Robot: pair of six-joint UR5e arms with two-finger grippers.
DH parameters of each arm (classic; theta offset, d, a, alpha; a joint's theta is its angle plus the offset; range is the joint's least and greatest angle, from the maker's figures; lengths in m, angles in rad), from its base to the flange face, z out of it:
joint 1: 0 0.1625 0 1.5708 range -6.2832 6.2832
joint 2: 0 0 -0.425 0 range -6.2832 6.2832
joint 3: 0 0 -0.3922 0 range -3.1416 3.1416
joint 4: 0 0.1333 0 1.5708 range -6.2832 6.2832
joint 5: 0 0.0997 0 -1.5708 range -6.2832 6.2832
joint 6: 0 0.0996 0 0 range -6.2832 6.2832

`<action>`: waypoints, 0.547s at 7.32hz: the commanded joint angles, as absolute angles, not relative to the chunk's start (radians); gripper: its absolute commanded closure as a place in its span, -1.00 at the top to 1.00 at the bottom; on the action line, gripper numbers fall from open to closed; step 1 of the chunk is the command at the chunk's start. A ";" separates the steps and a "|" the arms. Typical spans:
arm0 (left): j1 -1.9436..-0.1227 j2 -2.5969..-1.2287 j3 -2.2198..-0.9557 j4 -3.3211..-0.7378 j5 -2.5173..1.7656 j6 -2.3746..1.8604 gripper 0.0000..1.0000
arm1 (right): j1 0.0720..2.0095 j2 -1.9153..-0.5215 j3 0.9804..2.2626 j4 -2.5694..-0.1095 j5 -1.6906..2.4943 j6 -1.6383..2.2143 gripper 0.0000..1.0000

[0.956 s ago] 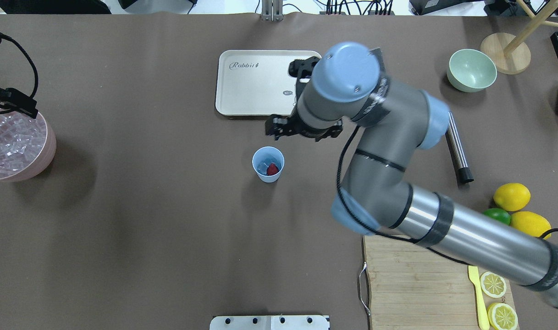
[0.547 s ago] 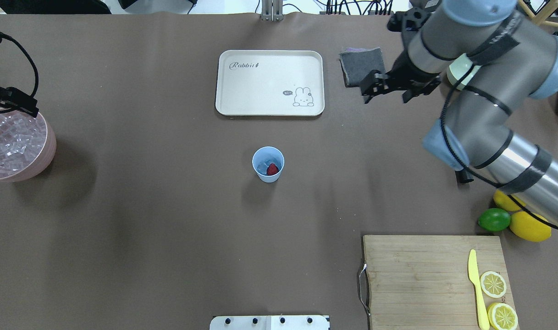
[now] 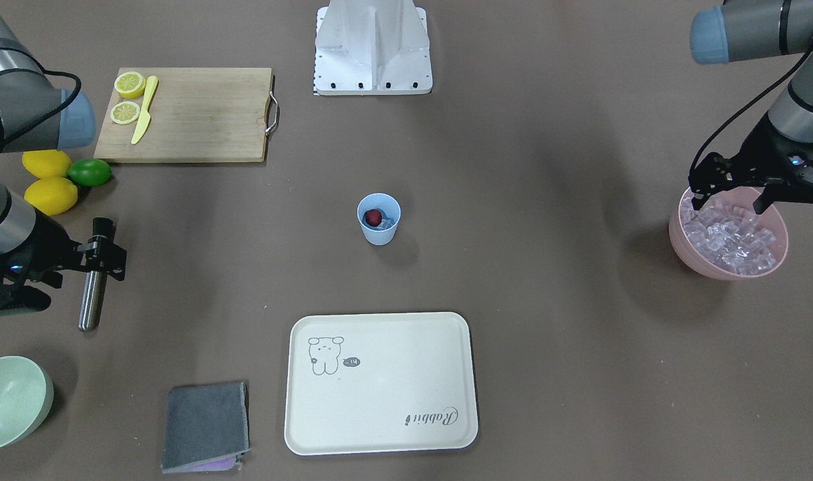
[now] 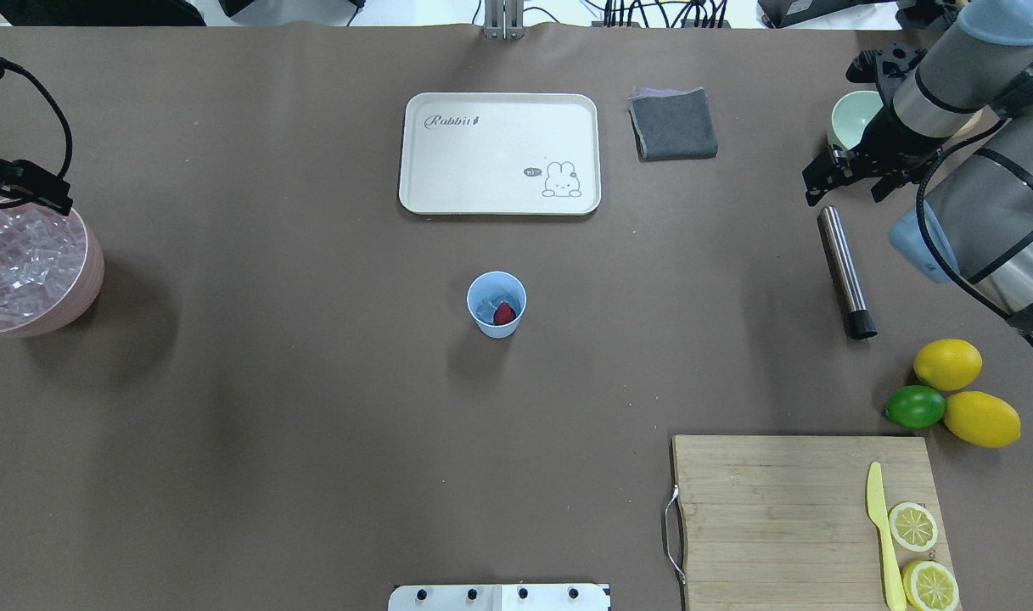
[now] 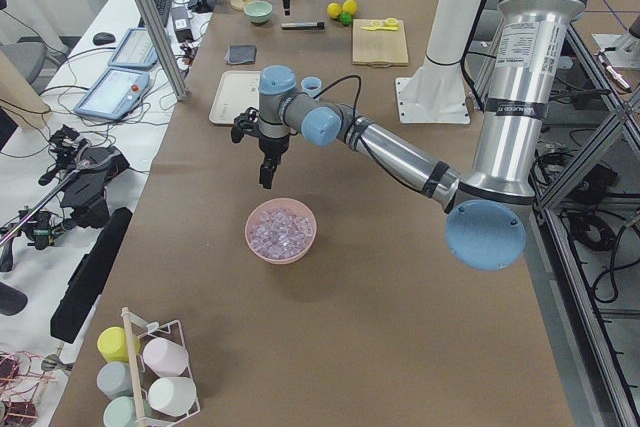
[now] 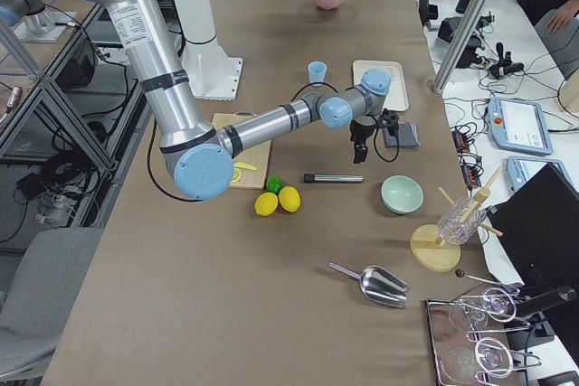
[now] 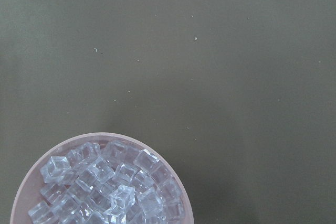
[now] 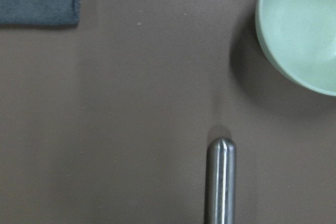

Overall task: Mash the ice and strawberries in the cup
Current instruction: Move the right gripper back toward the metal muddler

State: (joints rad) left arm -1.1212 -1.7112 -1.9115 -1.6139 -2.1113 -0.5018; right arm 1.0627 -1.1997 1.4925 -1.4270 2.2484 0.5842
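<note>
The light blue cup (image 4: 496, 304) stands upright mid-table. Inside it lie a red strawberry (image 4: 504, 313) and some ice (image 4: 485, 307). Much more ice (image 3: 730, 234) fills the pink bowl (image 3: 687, 250) at the table's left end. My left gripper (image 3: 730, 199) hangs open and empty just over that bowl's rim. Far from the cup, my right gripper (image 4: 845, 182) is open and empty above the far end of a steel muddler (image 4: 845, 270) lying flat. The right wrist view shows the muddler's rounded tip (image 8: 220, 182) but no fingers.
A cream tray (image 4: 499, 153) and a grey cloth (image 4: 673, 123) lie beyond the cup. A pale green bowl (image 4: 851, 119) sits right behind my right gripper. Two lemons and a lime (image 4: 915, 407) lie near a cutting board (image 4: 779, 509) with lemon slices and a yellow knife.
My right arm swung away from the cup and tray, across to the right, and now hovers at the muddler's far end. The left arm, cup and contents have not moved.
</note>
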 commanded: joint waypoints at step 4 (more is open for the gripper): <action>-1.120 -1.729 -1.910 -1.609 -2.109 -0.502 0.95 | 1.020 -1.170 1.305 -1.266 2.241 0.613 0.66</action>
State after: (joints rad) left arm -1.1203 -1.7243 -1.9111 -1.6115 -2.1094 -0.5016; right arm 1.0393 -1.1730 1.3125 -1.2702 2.2437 0.6027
